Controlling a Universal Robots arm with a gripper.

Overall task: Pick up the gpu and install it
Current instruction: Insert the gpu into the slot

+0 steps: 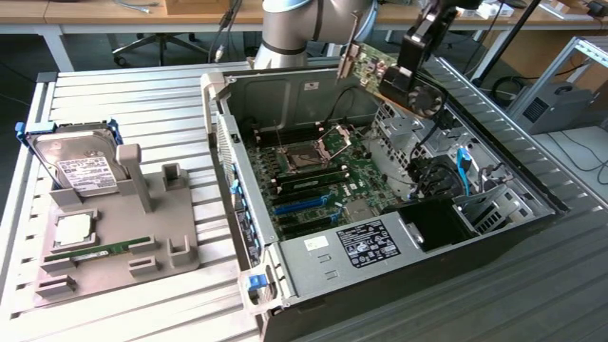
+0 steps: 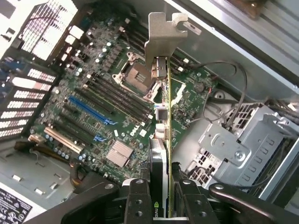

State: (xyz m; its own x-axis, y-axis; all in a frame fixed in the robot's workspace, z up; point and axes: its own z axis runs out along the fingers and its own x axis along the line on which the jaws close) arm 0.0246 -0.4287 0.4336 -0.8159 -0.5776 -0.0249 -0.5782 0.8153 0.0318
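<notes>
End effector (image 2: 161, 187) grips gpu (image 1: 367, 68): green board, silver bracket, above mobo (image 1: 314, 178).

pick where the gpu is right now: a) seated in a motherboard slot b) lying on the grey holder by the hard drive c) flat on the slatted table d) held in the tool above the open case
d: the gpu is clamped in the tool, hanging over the open case, clear of the motherboard.

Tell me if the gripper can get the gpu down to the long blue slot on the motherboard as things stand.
Likely yes: the gripper holds the gpu above the open case, and nothing covers the blue slot.
</notes>
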